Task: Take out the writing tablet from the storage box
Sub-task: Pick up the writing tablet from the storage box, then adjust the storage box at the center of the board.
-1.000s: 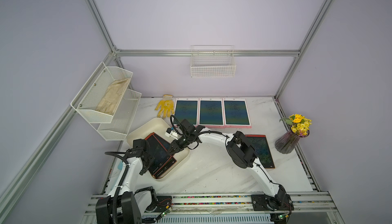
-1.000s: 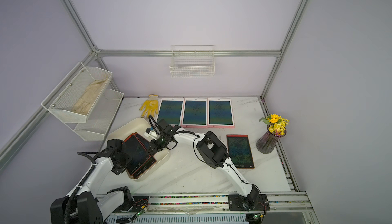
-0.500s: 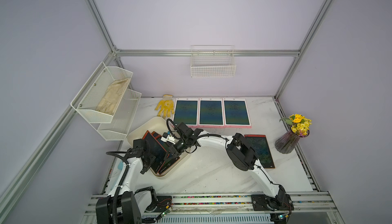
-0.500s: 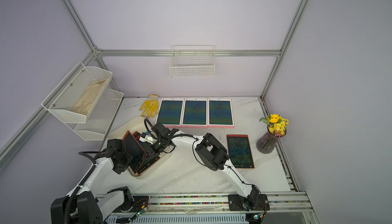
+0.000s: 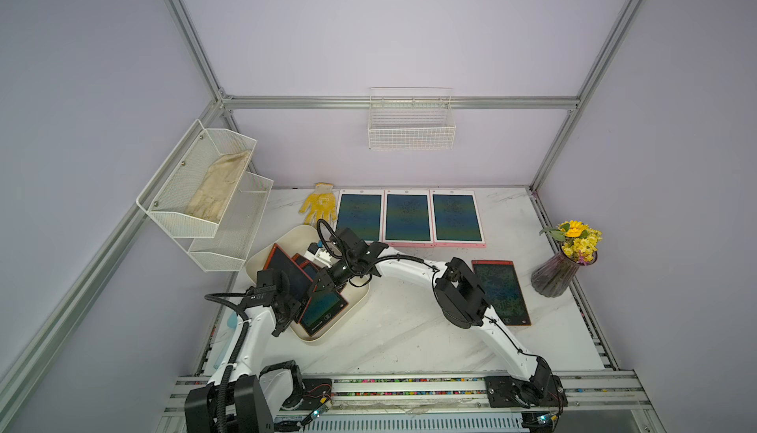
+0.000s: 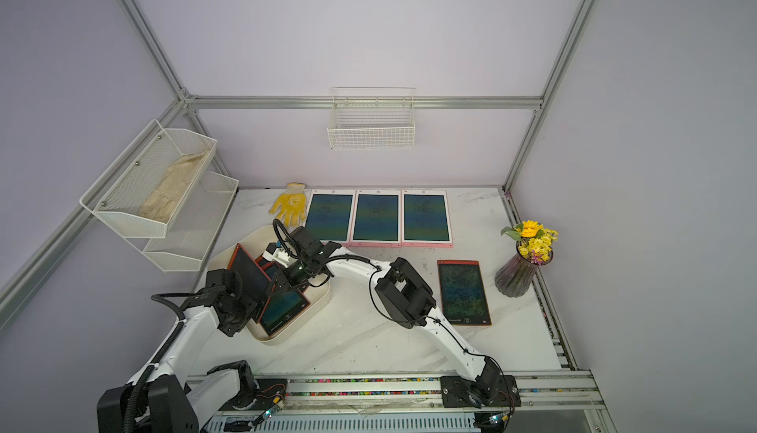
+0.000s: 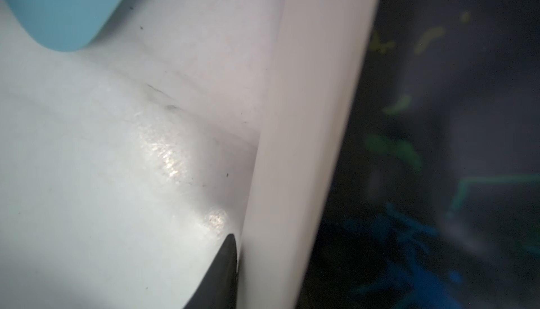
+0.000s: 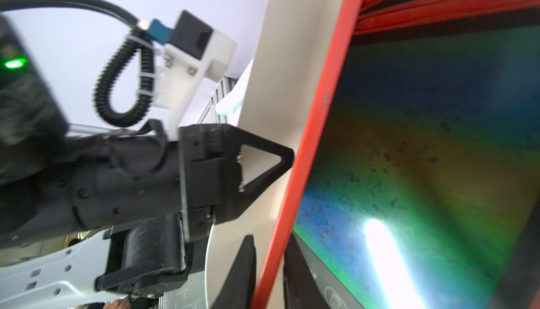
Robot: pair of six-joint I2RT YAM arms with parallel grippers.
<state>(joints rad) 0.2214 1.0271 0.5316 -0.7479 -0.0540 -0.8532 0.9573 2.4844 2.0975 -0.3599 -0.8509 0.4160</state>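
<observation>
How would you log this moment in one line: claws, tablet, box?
right claw: pinching tablet edge | left claw: at box wall, grip unclear | tablet: in box

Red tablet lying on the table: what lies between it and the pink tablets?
Only bare table, in both top views; the red tablet and pink tablets lie apart.

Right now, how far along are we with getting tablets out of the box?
Done: four tablets lie on the table. In hand: the right gripper pinches a red tablet by its edge inside the box; the left gripper sits at its rim. Left: lifting that one out, with others behind it.
</observation>
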